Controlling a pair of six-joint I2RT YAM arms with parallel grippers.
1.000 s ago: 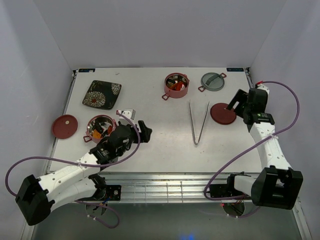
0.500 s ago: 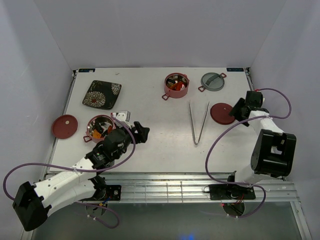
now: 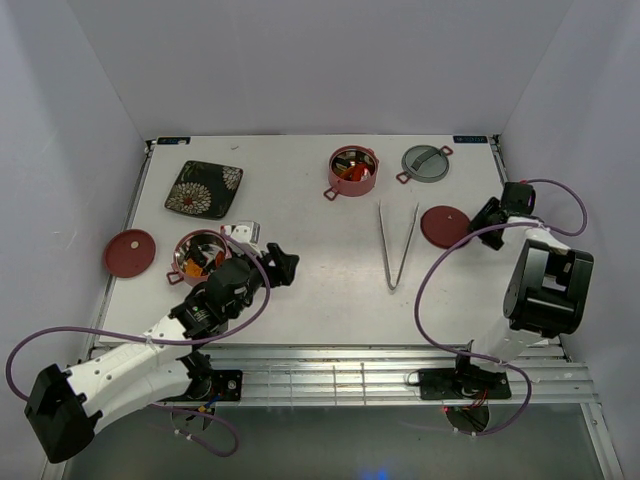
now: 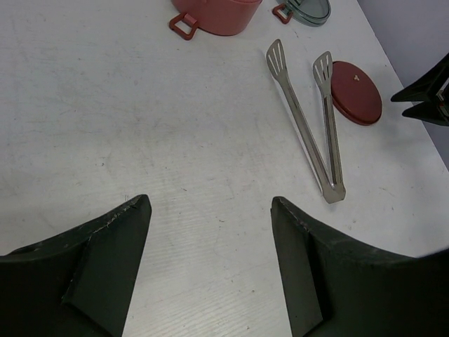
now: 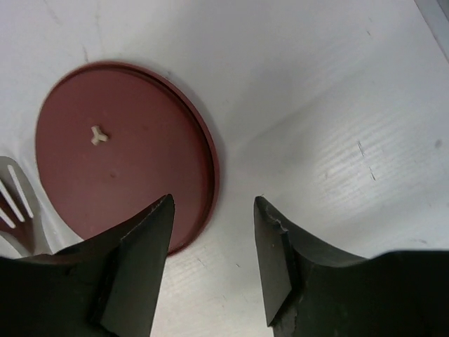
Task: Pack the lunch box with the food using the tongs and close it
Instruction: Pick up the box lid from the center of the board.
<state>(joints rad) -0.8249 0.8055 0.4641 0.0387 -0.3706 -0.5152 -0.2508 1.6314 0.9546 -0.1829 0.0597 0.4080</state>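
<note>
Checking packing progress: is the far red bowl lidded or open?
Open. The far red bowl shows food inside from above; one red disc lid lies flat on the table beside the tongs.

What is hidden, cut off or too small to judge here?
Top view: the orange and red food pieces in the far dark-red round bowl are too small to count.
Left wrist view: the top edge cuts off that bowl and the grey metal lid.
Right wrist view: the left edge cuts off the silver metal tongs.
</note>
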